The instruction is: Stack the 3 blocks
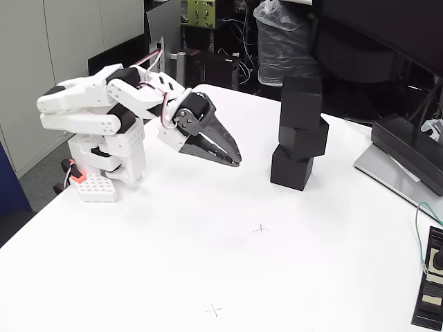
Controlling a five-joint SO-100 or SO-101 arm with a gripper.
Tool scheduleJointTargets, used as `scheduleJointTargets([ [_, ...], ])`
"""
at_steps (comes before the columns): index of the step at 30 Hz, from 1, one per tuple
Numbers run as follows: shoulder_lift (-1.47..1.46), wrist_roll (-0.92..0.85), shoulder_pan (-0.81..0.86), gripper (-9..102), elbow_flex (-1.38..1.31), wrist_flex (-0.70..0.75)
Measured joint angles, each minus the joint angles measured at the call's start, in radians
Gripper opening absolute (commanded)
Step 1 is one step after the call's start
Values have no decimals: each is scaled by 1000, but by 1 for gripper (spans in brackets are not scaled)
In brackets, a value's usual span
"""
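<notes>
Fixed view, white tabletop [208,277]. Three matte black cubes with rounded edges sit stacked in one column right of centre: bottom cube [291,168] on the table, middle cube [303,137] on top of it and twisted a bit so its corners overhang, top cube [301,102] on that, also slightly off-square. Stack stands free, nothing touching it. White-and-black robot arm [104,111] is folded low at the left on its white base [104,173], wrist pointing right and down. Its dark two-finger gripper [232,159] hangs just above the table, left of the stack and clear of it, fingers brought together to a point, nothing between them. Two small pencil cross marks on the table, one near centre [260,229], one lower [214,310]. Flat black device on a grey base [408,155] at the right edge, a thin green-white cable [419,235] below it, and a small black unit [432,287] at the bottom right corner. Background is cluttered dark equipment and wiring, details not readable.
</notes>
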Motion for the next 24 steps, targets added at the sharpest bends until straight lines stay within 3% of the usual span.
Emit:
scheduleJointTargets([
  [10, 0, 0, 92, -1, 2, -3],
  [24, 0, 0, 92, -1, 2, -3],
])
